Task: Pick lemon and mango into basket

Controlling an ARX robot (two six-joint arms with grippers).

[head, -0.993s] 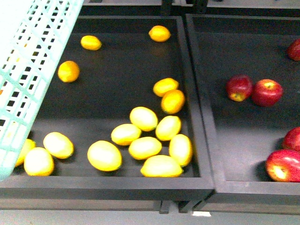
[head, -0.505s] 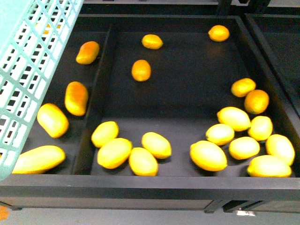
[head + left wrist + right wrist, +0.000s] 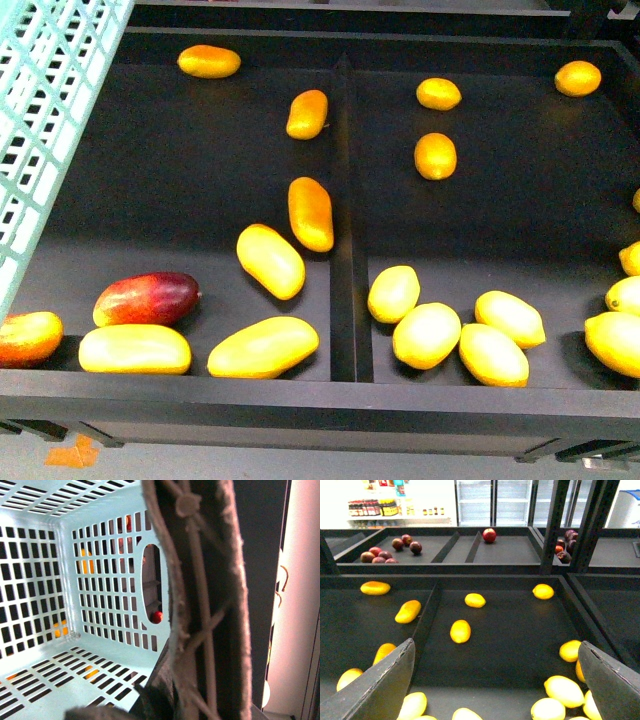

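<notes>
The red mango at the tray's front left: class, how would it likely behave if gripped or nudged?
The mango lies on its side on the flat tray floor, so a nudge would probably roll it. Its smooth, rounded skin may slip in a grip.

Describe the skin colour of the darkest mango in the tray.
Deep red shading to orange-yellow on the elongated oval mango; front view shows it best.

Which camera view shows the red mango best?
The front view: the mango lies whole and uncovered in the left compartment, near its front wall. The left wrist view shows mostly the basket from inside; the right wrist view shows yellow fruit, no red mango.
</notes>
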